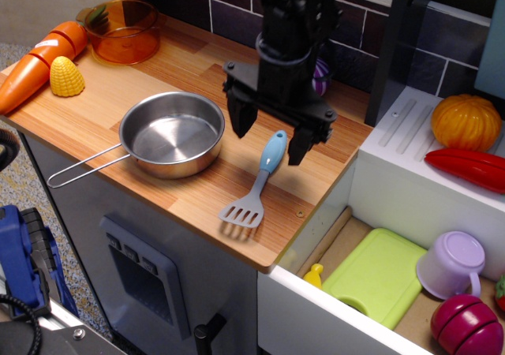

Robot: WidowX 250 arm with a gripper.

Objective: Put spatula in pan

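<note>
Observation.image shows the gripper [271,136] spread wide above the spatula [256,184] handle, apparently lining up a grasp, the pan [173,133] at nine o'clock.

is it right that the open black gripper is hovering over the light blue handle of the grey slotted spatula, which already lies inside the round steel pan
Not quite. The grey slotted spatula with the light blue handle lies on the wooden counter beside the round shiny steel pan, not inside it; the pan is empty. The rest holds: the open black gripper hovers over the handle, as the observation.image view shows.
</note>
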